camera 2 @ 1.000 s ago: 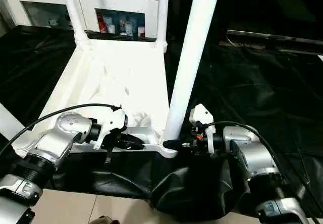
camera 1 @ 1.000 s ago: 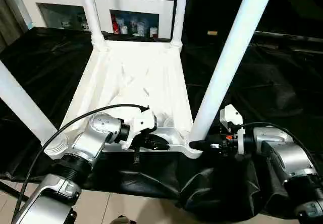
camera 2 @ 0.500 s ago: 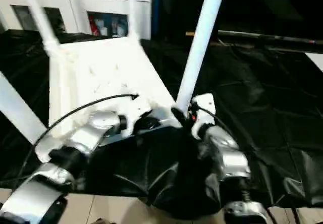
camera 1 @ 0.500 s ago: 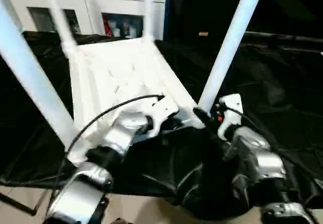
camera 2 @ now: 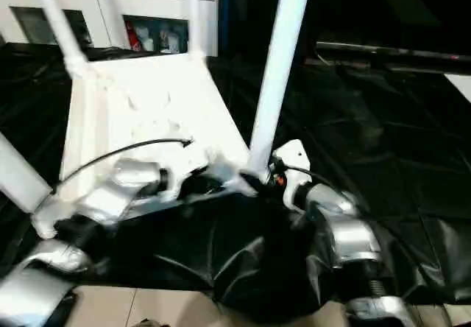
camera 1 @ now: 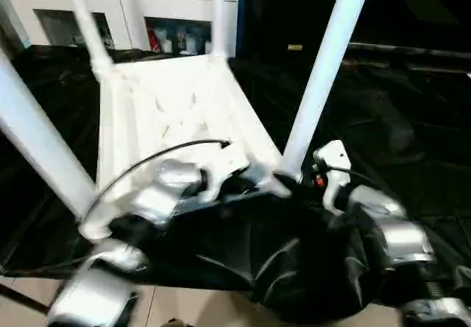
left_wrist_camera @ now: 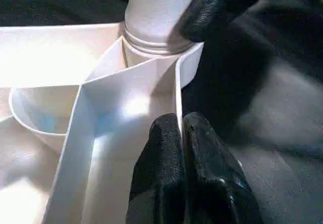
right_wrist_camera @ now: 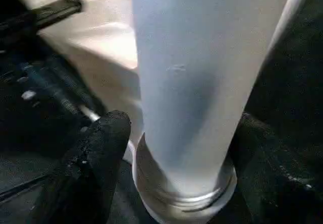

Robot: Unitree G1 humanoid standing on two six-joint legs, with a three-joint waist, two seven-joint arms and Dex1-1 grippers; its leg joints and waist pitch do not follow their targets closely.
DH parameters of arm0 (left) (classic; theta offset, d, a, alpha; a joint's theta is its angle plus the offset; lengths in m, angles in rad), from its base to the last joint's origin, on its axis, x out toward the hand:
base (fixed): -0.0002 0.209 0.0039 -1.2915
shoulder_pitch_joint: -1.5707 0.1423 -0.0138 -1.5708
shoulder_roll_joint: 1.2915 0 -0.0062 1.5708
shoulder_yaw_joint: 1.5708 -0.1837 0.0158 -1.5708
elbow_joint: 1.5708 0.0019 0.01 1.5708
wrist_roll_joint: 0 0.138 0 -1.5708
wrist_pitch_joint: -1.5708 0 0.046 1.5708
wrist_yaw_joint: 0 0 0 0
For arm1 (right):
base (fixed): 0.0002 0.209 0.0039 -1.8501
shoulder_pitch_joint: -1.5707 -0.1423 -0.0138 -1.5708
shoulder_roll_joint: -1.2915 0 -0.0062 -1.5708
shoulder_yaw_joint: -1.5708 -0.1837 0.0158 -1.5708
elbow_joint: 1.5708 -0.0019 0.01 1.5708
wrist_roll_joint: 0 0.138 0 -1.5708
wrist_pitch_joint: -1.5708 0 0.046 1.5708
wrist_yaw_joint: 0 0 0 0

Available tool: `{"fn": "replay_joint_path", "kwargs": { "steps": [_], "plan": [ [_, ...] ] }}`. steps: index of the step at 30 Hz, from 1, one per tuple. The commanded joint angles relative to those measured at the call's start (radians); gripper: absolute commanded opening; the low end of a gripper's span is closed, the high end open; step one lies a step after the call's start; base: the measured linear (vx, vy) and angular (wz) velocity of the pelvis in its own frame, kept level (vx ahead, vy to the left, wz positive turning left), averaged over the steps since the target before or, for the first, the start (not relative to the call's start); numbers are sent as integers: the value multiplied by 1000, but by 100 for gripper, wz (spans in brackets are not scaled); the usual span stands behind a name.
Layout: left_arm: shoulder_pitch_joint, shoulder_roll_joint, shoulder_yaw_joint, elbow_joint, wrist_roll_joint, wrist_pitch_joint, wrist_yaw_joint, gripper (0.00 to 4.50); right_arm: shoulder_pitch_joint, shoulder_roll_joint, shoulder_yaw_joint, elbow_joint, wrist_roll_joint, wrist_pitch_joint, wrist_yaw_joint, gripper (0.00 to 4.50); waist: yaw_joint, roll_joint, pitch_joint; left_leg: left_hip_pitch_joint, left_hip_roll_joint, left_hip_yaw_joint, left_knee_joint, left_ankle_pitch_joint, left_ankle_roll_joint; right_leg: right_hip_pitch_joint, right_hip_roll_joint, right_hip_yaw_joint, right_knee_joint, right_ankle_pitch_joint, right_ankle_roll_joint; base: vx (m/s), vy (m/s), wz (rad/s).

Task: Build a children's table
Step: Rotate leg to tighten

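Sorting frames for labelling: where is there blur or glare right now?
Left eye view: left arm smeared by motion, tabletop washed out. Left wrist view: glare on a rib. Right wrist view: near leg soft, close to the lens.

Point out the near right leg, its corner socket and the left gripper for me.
near right leg (camera 1: 324, 69), left eye view, mid-shaft.
corner socket (right_wrist_camera: 181, 204), right wrist view, ringed collar at the leg's base.
left gripper (left_wrist_camera: 182, 133), left wrist view, fingertips pinching the tabletop's rim.
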Motion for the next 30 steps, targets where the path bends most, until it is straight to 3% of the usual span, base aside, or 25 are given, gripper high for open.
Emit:
{"fn": "replay_joint_path", "kwargs": {
  "steps": [1, 6, 7, 9, 15, 18, 23, 26, 30],
  "plan": [
    [22, 38, -47, -63, -17, -15, -128, 0, -2, -45, 49, -17, 14, 4, 134, 321, 7, -2, -61, 22, 70, -35, -69, -218, 64, 45, -81, 53, -74, -156, -237, 0, 0, 0],
    [47, 92, -48, -104, -33, -11, -201, 0, -7, -90, 64, -22, 30, 8, 222, 321, 22, 1, -56, 29, 75, -32, -73, -270, 30, 40, -82, 54, -78, -238, -228, 0, 0, 0],
    [53, 100, -45, -117, -38, -6, -208, 0, -8, -94, 66, -22, 31, 10, 233, 321, 25, -5, -56, 31, 75, -31, -74, -279, 22, 37, -83, 55, -81, -257, -222, 0, 0, 0],
    [59, 106, -44, -129, -42, -1, -215, 0, -8, -96, 68, -22, 32, 12, 243, 305, 28, -3, -57, 28, 73, -33, -74, -269, 17, 40, -85, 55, -79, -259, -217, 0, 0, 0],
    [71, 117, -39, -154, -52, 14, -214, 0, -15, -84, 78, -6, 38, 10, 249, 253, 27, -7, -59, 26, 71, -33, -71, -236, 27, 41, -84, 55, -76, -228, -218, 0, 0, 0],
    [72, 107, -32, -154, -53, 16, -200, 0, -1, -78, 78, -17, 42, 13, 245, 249, 26, -8, -59, 25, 71, -33, -70, -231, 29, 41, -83, 55, -75, -227, -217, 0, 0, 0],
    [49, 57, -14, -110, -31, 17, -80, 0, 12, -36, 46, 17, 27, 29, 118, 240, 23, -10, -56, 26, 68, -34, -71, -258, 19, 38, -84, 55, -83, -288, -201, 0, 0, 0],
    [0, -25, -7, -19, 11, 17, 77, 0, 1, 48, -5, 102, -25, 37, -136, 239, 14, -10, -52, 30, 64, -41, -75, -313, -17, 31, -86, 53, -100, -419, -157, 0, 0, 0],
    [-59, -125, 1, 66, 36, 31, 232, 0, -25, 160, -77, 154, -18, 60, -381, 239, -5, -12, -53, 32, 62, -48, -77, -360, -38, 30, -89, 49, -109, -488, -124, 0, 0, 0]
  ]
}}
